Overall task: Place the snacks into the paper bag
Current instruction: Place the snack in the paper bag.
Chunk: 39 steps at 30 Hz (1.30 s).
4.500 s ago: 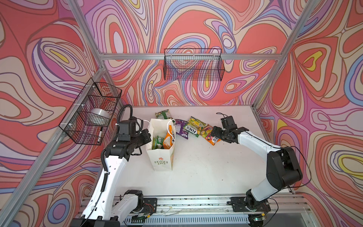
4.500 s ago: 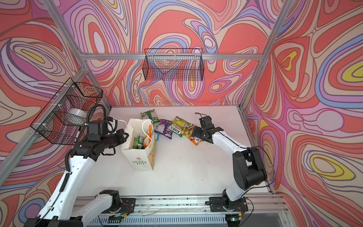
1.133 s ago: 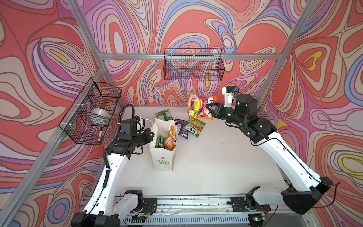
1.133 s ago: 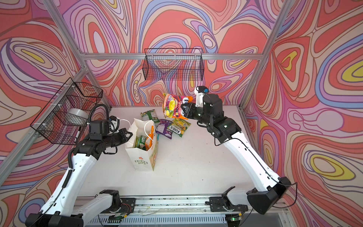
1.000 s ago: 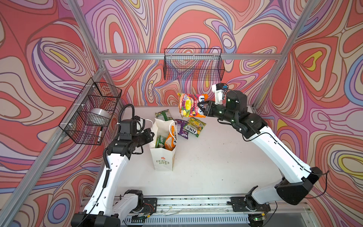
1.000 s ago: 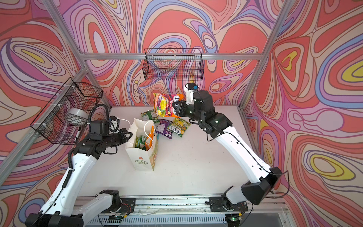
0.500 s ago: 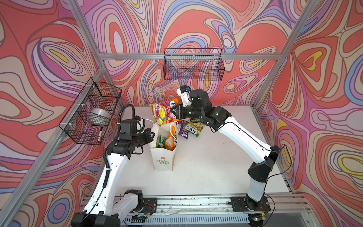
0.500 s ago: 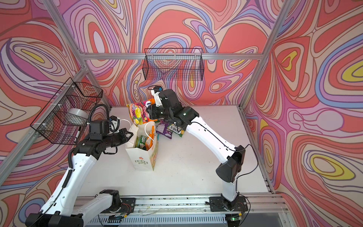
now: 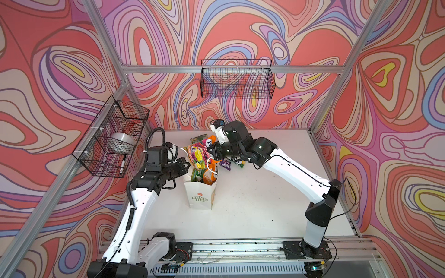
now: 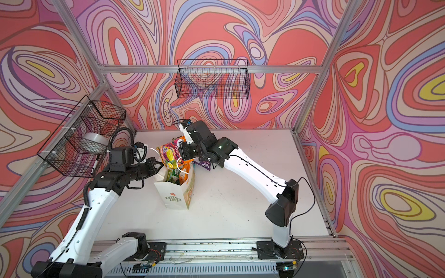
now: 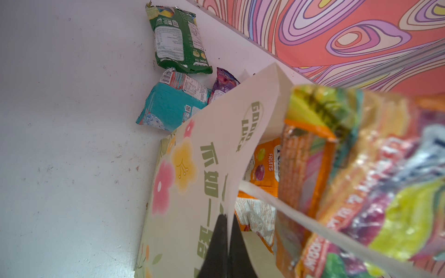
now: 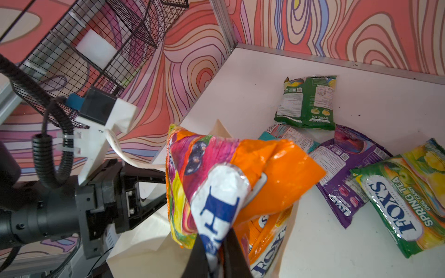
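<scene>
Pinching the top of an orange snack pouch [image 12: 265,178], the right jaws hold it at the open mouth of the paper bag [image 9: 199,195], upright on the surface [image 9: 252,204]. The left jaws are clamped on the bag's rim. A green pouch [image 12: 307,103], a purple pouch [image 12: 346,168] and a yellow-green pouch [image 12: 409,199] lie just behind the bag.

Four loose snacks [image 12: 307,103] [image 12: 286,134] [image 12: 346,168] [image 12: 409,204], one held pouch [image 12: 277,173], one paper bag [image 9: 199,195], two wire baskets [image 9: 237,81] [image 9: 113,139], two robot arms [image 9: 142,204] [image 9: 293,168].
</scene>
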Available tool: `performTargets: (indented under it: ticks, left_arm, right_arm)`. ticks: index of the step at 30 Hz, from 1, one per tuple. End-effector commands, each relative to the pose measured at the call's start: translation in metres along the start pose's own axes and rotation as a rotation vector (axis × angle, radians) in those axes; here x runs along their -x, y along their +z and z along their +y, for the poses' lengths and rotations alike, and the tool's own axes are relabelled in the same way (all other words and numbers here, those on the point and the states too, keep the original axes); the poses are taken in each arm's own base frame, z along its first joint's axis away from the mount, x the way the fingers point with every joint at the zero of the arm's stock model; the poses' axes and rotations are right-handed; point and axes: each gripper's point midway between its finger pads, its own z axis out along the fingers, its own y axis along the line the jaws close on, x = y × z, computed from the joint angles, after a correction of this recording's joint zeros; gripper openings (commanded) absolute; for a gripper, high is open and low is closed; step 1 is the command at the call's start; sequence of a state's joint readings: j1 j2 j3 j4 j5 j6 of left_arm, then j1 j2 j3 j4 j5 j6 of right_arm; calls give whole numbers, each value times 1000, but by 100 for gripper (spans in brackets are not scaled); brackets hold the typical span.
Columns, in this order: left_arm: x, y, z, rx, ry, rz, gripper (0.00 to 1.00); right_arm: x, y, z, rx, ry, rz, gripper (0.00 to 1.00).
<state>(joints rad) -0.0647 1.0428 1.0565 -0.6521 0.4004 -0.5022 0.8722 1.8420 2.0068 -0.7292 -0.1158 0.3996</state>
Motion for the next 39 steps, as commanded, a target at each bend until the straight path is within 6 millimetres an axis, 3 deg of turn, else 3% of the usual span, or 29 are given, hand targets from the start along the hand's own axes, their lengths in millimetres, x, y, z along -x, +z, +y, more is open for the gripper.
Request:
performTargets:
  ticks: [1, 10, 24, 39]
  left_arm:
    - [-5, 2, -1, -15, -8, 15, 0]
    - [-6, 2, 0, -13, -9, 17, 0]
    - [-5, 3, 0, -10, -8, 17, 0]
    - [-5, 1, -2, -23, -6, 12, 0]
  right_arm:
    - [1, -10, 6, -14, -43, -12, 0]
    - [-9, -8, -4, -83, -107, 52, 0]
    - [-29, -2, -2, -100, -183, 155, 0]
    - [-48, 24, -1, -82, -207, 248, 0]
